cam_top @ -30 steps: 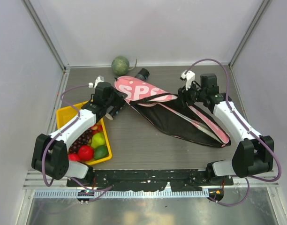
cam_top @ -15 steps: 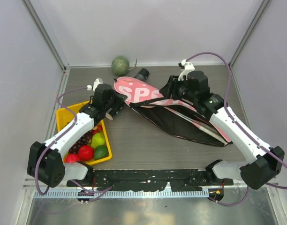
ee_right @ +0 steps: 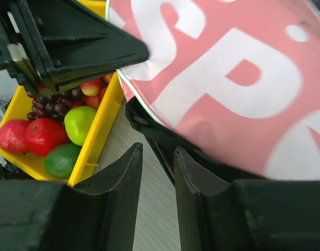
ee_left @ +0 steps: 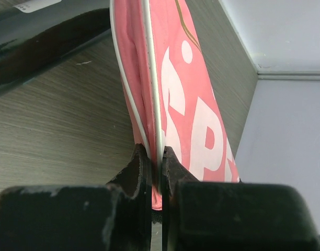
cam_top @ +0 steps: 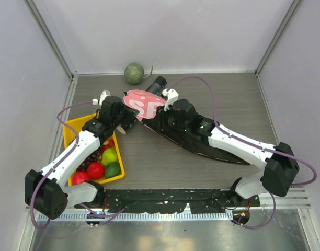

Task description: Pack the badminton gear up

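The pink "SPORT" racket bag (cam_top: pixel 141 103) lies slanted across the table, its black side (cam_top: pixel 212 149) running to the right. My left gripper (cam_top: pixel 126 120) is shut on the bag's white-piped edge (ee_left: pixel 156 130) at its left end. My right gripper (cam_top: pixel 159 116) reaches across the bag to that same end. Its jaws stand a little apart, over the bag's black zip edge (ee_right: pixel 149 130), gripping nothing that I can see. The long black tube (cam_top: pixel 158 83) pokes out behind the bag. The rackets and shuttlecocks are hidden.
The yellow fruit tray (cam_top: pixel 71 130) with red, green and dark fruit stands at the left, close under my left arm; it also shows in the right wrist view (ee_right: pixel 100 130). The green melon (cam_top: pixel 134 73) sits at the back wall.
My right arm has swung left across the bag, from its right part to its left end. The bag's black side still shows. My left gripper has kept its hold.
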Robot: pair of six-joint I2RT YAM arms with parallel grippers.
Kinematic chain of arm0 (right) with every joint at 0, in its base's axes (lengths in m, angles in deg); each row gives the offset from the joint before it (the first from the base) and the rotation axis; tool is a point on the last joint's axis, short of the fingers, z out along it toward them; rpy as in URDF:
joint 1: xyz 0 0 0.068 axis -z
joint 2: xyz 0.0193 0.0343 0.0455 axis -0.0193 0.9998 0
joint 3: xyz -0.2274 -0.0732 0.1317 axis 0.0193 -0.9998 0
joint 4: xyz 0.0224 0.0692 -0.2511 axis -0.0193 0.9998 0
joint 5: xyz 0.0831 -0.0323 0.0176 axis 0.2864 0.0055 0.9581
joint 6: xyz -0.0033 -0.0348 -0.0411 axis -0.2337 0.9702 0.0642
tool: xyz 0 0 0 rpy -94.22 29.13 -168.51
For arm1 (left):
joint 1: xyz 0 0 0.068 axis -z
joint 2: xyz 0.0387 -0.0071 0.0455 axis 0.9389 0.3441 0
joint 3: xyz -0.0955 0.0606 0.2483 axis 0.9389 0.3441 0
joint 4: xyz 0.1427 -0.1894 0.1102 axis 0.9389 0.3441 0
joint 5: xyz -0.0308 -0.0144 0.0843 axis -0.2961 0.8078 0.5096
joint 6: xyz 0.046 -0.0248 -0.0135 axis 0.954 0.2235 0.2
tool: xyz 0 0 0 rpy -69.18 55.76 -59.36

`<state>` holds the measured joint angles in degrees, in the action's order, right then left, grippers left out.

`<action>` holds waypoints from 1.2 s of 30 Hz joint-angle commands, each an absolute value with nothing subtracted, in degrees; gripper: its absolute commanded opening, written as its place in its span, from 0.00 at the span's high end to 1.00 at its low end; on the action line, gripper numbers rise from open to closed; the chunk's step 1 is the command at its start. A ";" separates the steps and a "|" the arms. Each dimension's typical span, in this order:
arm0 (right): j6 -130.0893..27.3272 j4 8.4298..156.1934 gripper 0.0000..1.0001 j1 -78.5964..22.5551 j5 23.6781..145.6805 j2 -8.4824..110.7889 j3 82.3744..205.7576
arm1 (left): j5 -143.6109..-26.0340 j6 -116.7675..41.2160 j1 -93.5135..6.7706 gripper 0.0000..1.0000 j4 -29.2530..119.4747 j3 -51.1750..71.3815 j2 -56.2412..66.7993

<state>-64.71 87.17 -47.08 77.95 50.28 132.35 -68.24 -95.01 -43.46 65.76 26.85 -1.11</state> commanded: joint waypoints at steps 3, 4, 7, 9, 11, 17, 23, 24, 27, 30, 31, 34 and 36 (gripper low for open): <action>-63.81 76.28 0.65 -51.01 75.28 55.41 132.42 | -71.02 -96.07 -42.98 1.00 60.93 26.02 -5.70; -64.08 76.01 0.65 -51.53 75.11 56.55 132.42 | -71.11 -96.16 -42.98 1.00 61.10 26.02 -5.88; -64.52 73.72 0.63 -52.77 72.74 57.70 131.80 | -71.02 -96.51 -42.98 1.00 61.28 26.20 -6.23; -65.22 72.50 0.63 -53.56 70.19 57.70 131.19 | -71.02 -97.03 -42.98 1.00 61.37 26.46 -6.49; -66.35 71.87 0.61 -54.00 68.87 57.79 131.10 | -71.11 -98.17 -42.98 1.00 60.84 27.16 -6.76; -70.75 69.06 0.60 -55.93 61.67 58.49 130.04 | -71.64 -100.99 -43.06 1.00 61.01 27.25 -6.06; -68.22 70.29 0.58 -56.81 61.65 55.33 128.73 | -71.99 -100.64 -43.24 1.00 62.15 25.76 -6.05; -67.16 69.94 0.58 -56.81 62.09 55.15 128.29 | -72.16 -100.99 -43.15 1.00 62.50 25.76 -6.05; -65.22 67.48 0.62 -56.73 65.51 53.40 126.62 | -73.57 -102.13 -43.59 1.00 62.25 26.28 -6.58; -62.51 68.08 0.62 -56.73 67.89 51.64 125.13 | -73.75 -103.27 -43.85 1.00 61.72 27.08 -7.55; -62.41 68.70 0.61 -56.64 67.64 50.33 124.77 | -73.75 -103.54 -43.94 1.00 61.89 27.08 -7.90; -65.91 68.02 0.54 -55.85 70.78 47.34 121.88 | -74.36 -104.94 -44.29 1.00 63.56 26.90 -7.99; -68.73 66.95 0.51 -55.76 72.37 45.66 121.08 | -75.94 -106.69 -44.38 1.00 64.96 26.55 -7.90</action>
<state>-65.39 70.73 -56.08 68.07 50.21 122.74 -71.92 -102.82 -43.96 66.92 27.88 -5.68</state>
